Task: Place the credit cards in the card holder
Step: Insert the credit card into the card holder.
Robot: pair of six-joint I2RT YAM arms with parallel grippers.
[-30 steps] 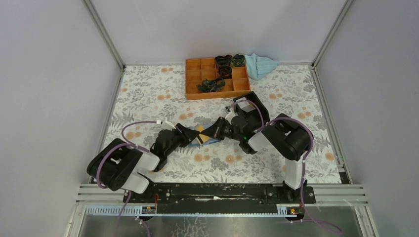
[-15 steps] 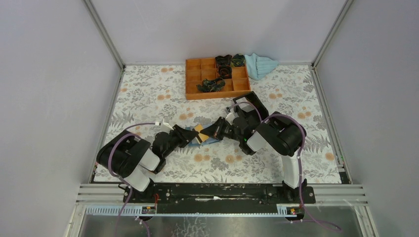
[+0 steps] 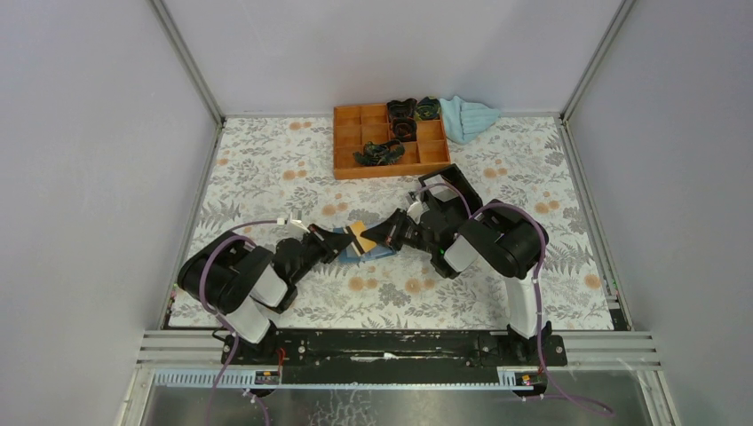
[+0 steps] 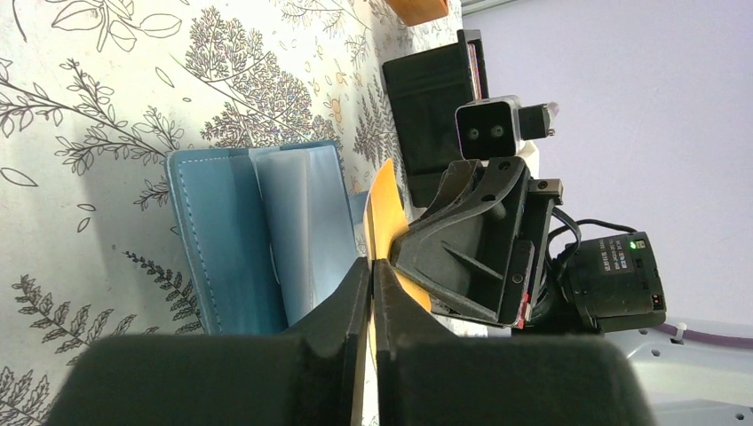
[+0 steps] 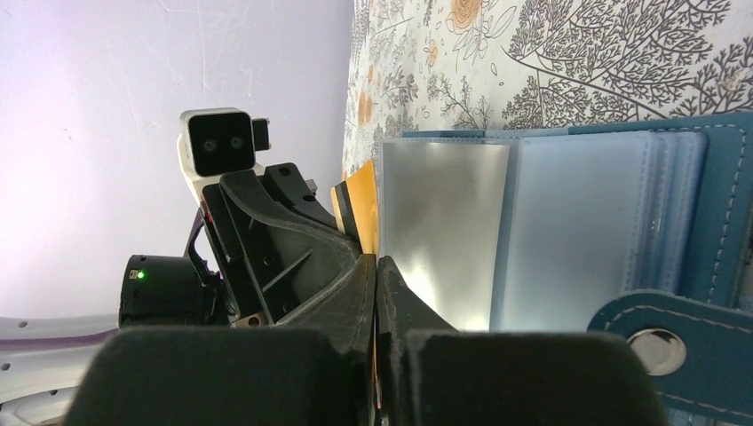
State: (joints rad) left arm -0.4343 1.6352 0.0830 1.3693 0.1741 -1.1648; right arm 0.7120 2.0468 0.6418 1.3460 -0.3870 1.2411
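Note:
The card holder [image 4: 240, 235] lies open on the floral mat, teal-blue outside, with clear sleeves [image 5: 542, 222] and a clasp tab [image 5: 661, 333]. One tan-orange credit card [image 4: 383, 206] stands on edge just above it, between the two grippers. My left gripper [image 4: 371, 264] is shut on the card's near edge, and my right gripper [image 5: 377, 260] is shut on its opposite edge. In the top view the card [image 3: 358, 234] shows between the left gripper [image 3: 344, 241] and the right gripper [image 3: 384, 235], with the holder [image 3: 380, 254] partly hidden under them. No other credit cards show.
An orange compartment tray [image 3: 389, 140] with dark items stands at the back. A light blue cloth [image 3: 469, 116] lies to its right. A black box [image 4: 433, 105] sits behind the right gripper. Grey walls close in the mat on three sides.
My left gripper has closed onto the orange card, which the right gripper was holding. The left arm's elbow has shifted slightly right, and the card stays over the holder.

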